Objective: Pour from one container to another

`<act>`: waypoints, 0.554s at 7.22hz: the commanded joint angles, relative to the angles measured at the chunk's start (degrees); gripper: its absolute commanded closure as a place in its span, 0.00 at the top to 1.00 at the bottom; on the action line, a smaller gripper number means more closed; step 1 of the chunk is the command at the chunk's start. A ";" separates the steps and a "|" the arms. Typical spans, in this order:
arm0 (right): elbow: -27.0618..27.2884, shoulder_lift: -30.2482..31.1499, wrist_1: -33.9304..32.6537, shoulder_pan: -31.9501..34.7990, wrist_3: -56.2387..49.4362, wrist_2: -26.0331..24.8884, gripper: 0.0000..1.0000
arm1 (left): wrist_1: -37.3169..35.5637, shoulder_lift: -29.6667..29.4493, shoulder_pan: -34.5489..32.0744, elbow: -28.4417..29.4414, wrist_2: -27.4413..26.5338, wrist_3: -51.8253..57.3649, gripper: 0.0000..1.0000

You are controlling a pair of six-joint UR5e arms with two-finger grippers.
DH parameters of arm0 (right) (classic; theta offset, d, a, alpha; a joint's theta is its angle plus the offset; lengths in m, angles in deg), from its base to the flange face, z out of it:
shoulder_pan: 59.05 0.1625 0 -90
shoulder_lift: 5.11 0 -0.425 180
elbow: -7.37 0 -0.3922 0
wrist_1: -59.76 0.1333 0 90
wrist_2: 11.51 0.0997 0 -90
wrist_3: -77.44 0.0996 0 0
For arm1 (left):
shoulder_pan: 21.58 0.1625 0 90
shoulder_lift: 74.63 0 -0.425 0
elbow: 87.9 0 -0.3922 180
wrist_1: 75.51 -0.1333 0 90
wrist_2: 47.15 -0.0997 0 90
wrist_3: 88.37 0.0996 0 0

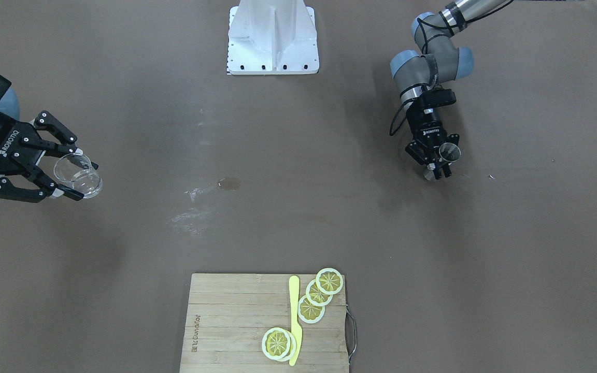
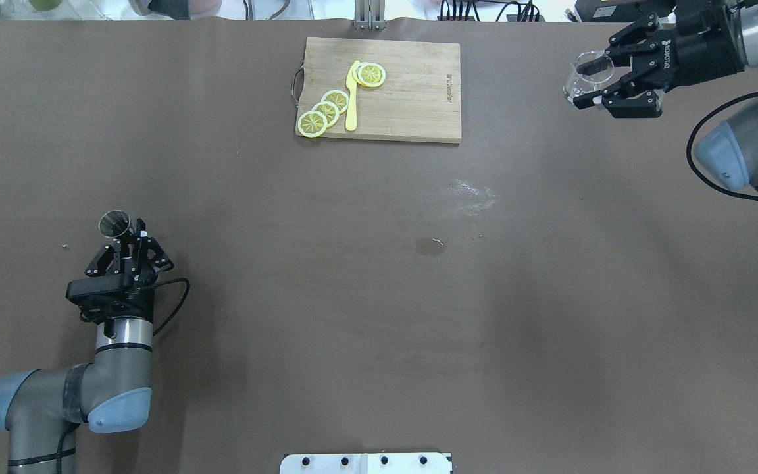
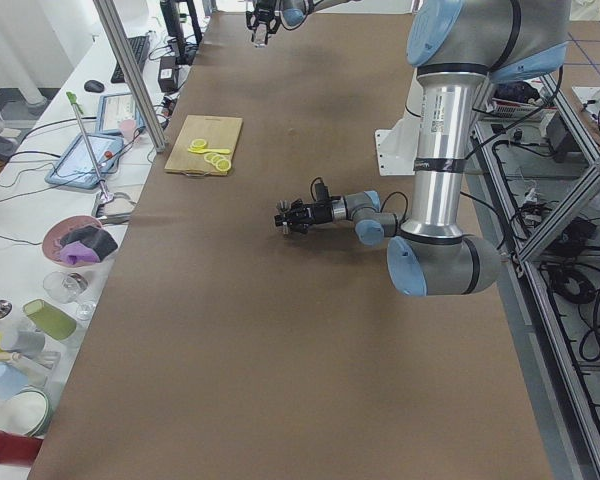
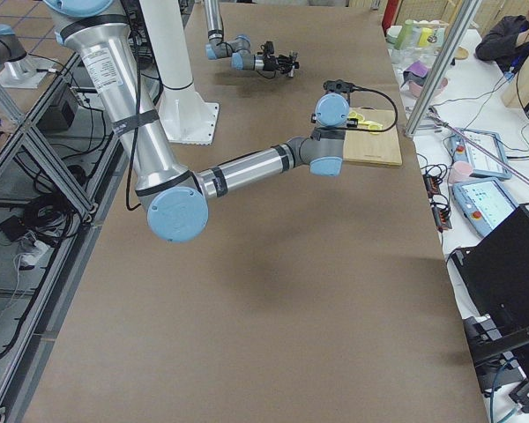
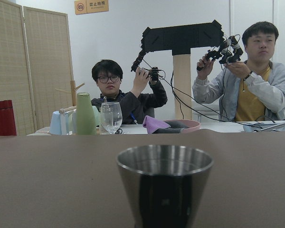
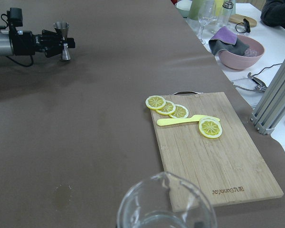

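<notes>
My right gripper (image 1: 83,180) is shut on a clear glass beaker (image 1: 78,176), held above the table and tilted; the same glass (image 2: 586,72) shows at the overhead view's far right. The beaker's rim (image 6: 166,204) fills the bottom of the right wrist view, and I cannot tell what is in it. My left gripper (image 1: 437,168) is shut on a small steel jigger (image 1: 450,151) low over the table. The jigger (image 2: 114,224) sits upright, with its mouth (image 5: 164,164) close in front of the left wrist camera. The two containers are far apart, on opposite sides of the table.
A wooden cutting board (image 2: 418,92) with several lemon slices (image 2: 326,108) and a yellow knife (image 2: 352,99) lies at the table's far edge. A small wet spot (image 2: 430,245) and white smears (image 2: 471,194) mark the middle. Two people (image 5: 133,90) sit beyond the table's far edge.
</notes>
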 commanded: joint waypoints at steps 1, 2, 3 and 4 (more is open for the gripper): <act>3.85 0.16 -2.52 0.87 -0.06 -0.15 0.00 | 2.59 -5.33 -1.97 -0.53 2.95 13.66 0.07; 5.87 0.16 -4.97 0.96 -0.06 -0.15 0.00 | 3.13 -7.71 -2.42 -0.36 3.41 17.96 0.07; 7.29 -0.36 -6.21 1.23 -0.06 -0.24 0.00 | 3.83 -10.78 -2.42 -0.09 3.41 24.79 0.06; 7.91 0.15 -6.75 1.49 -0.06 -0.06 0.00 | 8.45 -13.24 -2.42 1.04 4.11 32.78 0.04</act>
